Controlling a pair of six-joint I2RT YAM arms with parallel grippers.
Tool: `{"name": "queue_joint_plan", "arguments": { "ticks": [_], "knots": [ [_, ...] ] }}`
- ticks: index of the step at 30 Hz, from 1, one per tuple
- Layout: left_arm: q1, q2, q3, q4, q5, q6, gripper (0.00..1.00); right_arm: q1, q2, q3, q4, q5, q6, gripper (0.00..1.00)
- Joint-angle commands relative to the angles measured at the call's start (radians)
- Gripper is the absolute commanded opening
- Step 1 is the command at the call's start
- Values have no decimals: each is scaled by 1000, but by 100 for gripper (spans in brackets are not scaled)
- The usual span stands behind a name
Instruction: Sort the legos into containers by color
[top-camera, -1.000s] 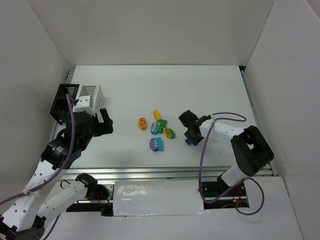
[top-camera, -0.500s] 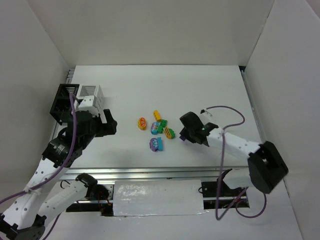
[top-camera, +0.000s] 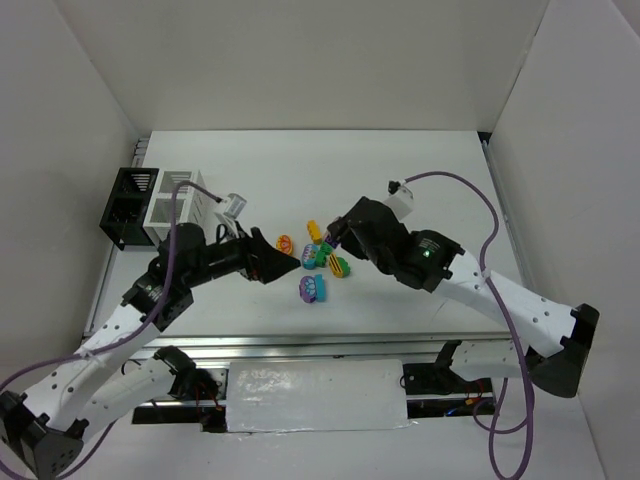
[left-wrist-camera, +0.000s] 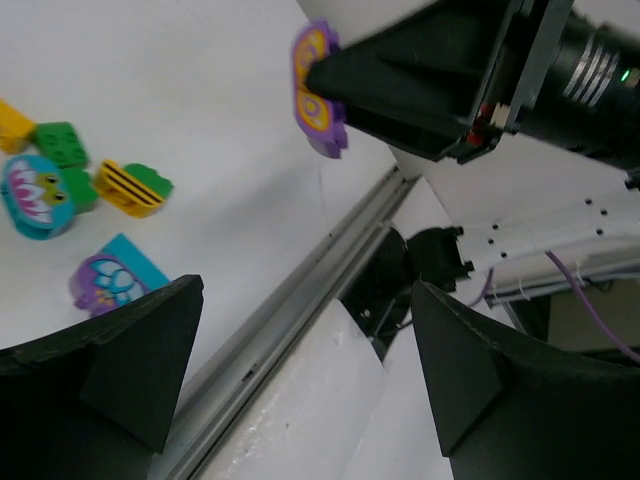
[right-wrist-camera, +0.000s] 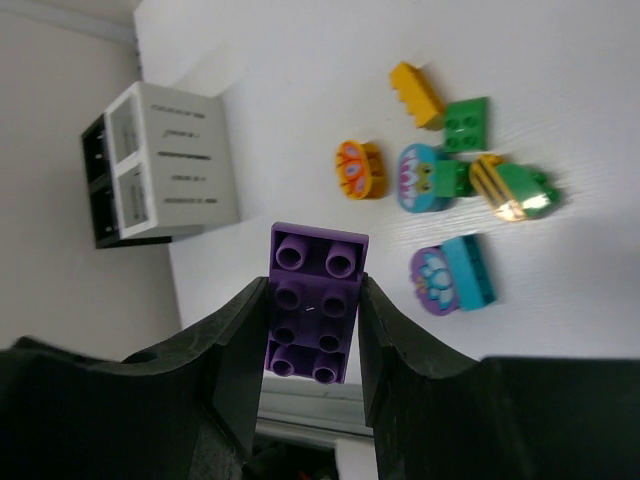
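My right gripper (right-wrist-camera: 315, 330) is shut on a purple studded brick (right-wrist-camera: 313, 312) and holds it in the air; the brick also shows in the left wrist view (left-wrist-camera: 318, 98). In the top view the right gripper (top-camera: 338, 232) hangs over the right side of the lego cluster. On the table lie an orange brick (top-camera: 285, 246), a yellow one (top-camera: 314, 230), a green one (top-camera: 325, 248), a teal face piece (top-camera: 310, 257), a yellow-green piece (top-camera: 339, 266) and a purple-teal piece (top-camera: 314, 289). My left gripper (top-camera: 283, 266) is open and empty, just left of the cluster. The black bin (top-camera: 127, 205) and white bin (top-camera: 182, 200) stand at the far left.
White walls enclose the table on three sides. A metal rail (top-camera: 300, 345) runs along the near edge. Purple cables loop from both arms; the right arm's cable (top-camera: 470, 195) arches over the right half of the table.
The right arm has risen and swung left over the cluster with the purple brick. The left arm has left the bins and reached right to the cluster.
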Motion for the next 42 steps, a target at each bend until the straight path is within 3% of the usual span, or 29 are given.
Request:
{"name": "queue_joint_plan", "arguments": {
  "ticks": [1,13,25,28,29,30,34,36,38,40,42],
  "knots": [
    [-116,46,51,136,-26,0,97,59,69,143,-141,126,82,0],
    [-163,97,42,202,-154,12,92,208,67,181,-105,192,89,0],
    [-164,166,36,277,-105,-2,77,266,96,223,-45,209,45,0],
    [-164,169,39,283,-106,1,67,284,98,230,-22,213,23,0],
    [-164,167,41,280,-108,4,56,292,103,235,-27,223,23,0],
    [-164,169,42,280,-112,3,53,297,107,245,-30,227,26,0],
    [-164,178,33,312,-92,-8,47,304,135,252,-19,217,22,0],
    [-164,190,28,335,-79,-19,38,304,144,258,-19,210,23,0],
    [-164,198,31,338,-66,-19,16,304,146,256,-16,201,19,0],
    [-164,199,39,323,-69,-14,0,304,129,244,-5,200,13,5],
    [-164,186,39,312,-72,0,0,304,84,194,53,197,-12,26]
  ]
}}
